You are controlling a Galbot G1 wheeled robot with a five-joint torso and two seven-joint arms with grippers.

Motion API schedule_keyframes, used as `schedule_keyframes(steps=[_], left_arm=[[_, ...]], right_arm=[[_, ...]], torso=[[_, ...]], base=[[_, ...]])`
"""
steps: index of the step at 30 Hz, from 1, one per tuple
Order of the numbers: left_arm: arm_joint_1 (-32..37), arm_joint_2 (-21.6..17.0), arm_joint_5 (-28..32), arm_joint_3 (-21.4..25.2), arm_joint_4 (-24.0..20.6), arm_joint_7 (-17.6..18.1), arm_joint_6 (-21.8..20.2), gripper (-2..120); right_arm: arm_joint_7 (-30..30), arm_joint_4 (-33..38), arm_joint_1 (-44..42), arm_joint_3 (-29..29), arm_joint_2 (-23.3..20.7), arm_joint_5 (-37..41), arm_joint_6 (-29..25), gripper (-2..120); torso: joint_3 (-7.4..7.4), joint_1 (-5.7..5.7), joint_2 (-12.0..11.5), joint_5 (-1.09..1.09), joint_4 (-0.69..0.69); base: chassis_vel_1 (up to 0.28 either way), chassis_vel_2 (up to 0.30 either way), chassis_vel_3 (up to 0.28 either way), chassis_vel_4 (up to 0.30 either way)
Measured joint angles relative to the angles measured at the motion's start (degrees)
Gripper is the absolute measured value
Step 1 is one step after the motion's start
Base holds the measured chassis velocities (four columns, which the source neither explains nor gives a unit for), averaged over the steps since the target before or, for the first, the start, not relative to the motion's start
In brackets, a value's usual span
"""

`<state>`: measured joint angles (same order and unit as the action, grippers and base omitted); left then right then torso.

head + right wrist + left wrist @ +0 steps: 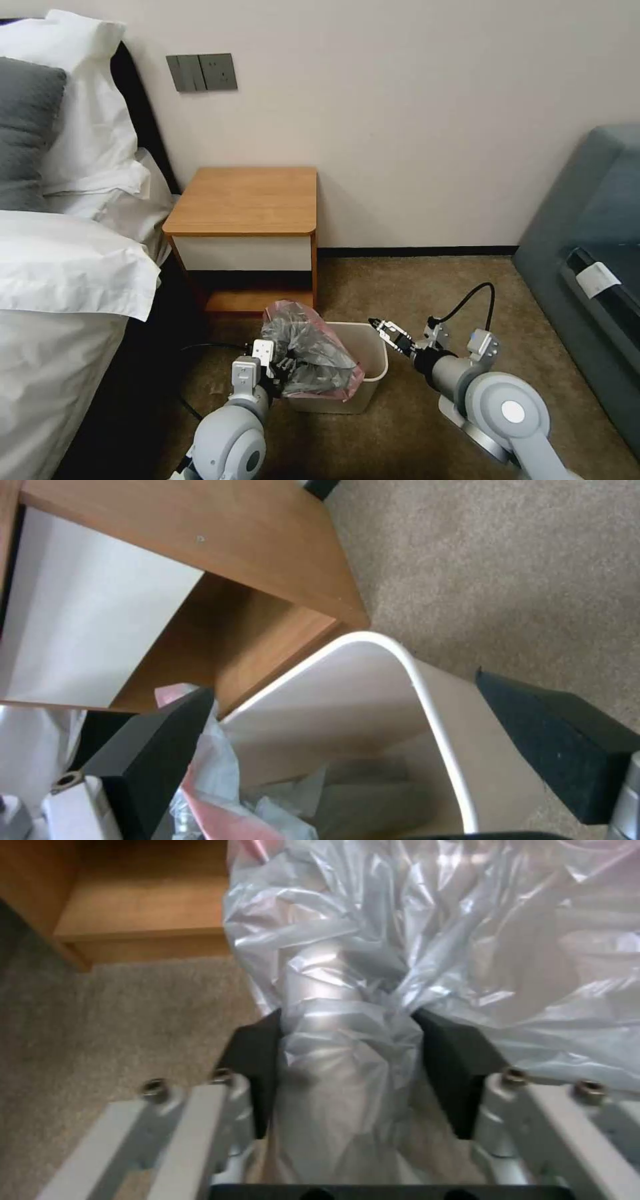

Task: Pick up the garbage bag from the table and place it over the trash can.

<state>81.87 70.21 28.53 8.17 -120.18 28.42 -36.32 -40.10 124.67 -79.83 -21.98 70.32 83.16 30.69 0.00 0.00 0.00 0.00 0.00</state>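
Draping one trash can [363, 373]: one garbage bag [313, 357], left tool [347, 1060] closing on it.

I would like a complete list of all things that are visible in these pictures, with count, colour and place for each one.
garbage bag: one, translucent grey with pink edge, bunched over the left part of the trash can.
trash can: one, cream, on the carpet in front of the table.
table: one, orange-brown top, white drawer front, against the wall.
bed: one, white linen, left of the table.
grey pillow: one, at the bed's head.
wall switch panel: one, grey, above the table.
sofa: one, grey-blue, at right.
left gripper: half open, closing on the garbage bag.
right gripper: open, astride the trash can's right rim.
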Motion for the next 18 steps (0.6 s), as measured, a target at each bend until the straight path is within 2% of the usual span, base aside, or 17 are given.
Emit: schedule_keyframes(steps=[2,3,5,7,9,18], left_arm=[[0.0,0.2,0.0,-0.2,0.2,-0.2,0.0,37],[0.0,0.2,0.0,-0.2,0.2,-0.2,0.0,37],[0.0,0.3,0.0,-0.4,0.3,-0.2,0.2,26],[0.0,0.4,0.0,-0.4,0.4,-0.3,0.2,23],[0.1,0.4,0.0,-0.5,0.4,-0.5,0.3,13],[0.3,0.3,0.0,0.0,0.4,-0.6,0.9,11]], right_arm=[[0.1,0.0,0.0,0.0,0.0,-0.1,0.0,100],[0.1,0.0,0.0,0.0,0.0,-0.1,0.0,100],[0.3,0.0,0.0,0.1,0.0,-0.3,0.0,100],[0.4,0.0,0.0,0.1,0.0,-0.3,0.0,100],[0.6,0.0,0.0,0.1,0.0,-0.6,0.0,100],[3.8,-0.2,0.2,0.0,0.2,-2.6,0.3,100]], torso=[[0.0,0.0,0.0,0.0,0.0],[0.0,0.0,0.0,0.0,0.0],[0.0,0.0,0.0,0.0,0.0],[0.0,0.0,0.0,0.0,0.0],[0.0,0.0,0.0,0.0,0.0],[0.0,0.0,0.0,0.0,0.0]], base=[[0.0,0.0,0.0,0.0],[0.0,0.0,0.0,0.0],[0.0,0.0,0.0,0.0],[0.0,0.0,0.0,0.0],[0.0,0.0,0.0,0.0],[0.0,0.0,0.0,0.0]])
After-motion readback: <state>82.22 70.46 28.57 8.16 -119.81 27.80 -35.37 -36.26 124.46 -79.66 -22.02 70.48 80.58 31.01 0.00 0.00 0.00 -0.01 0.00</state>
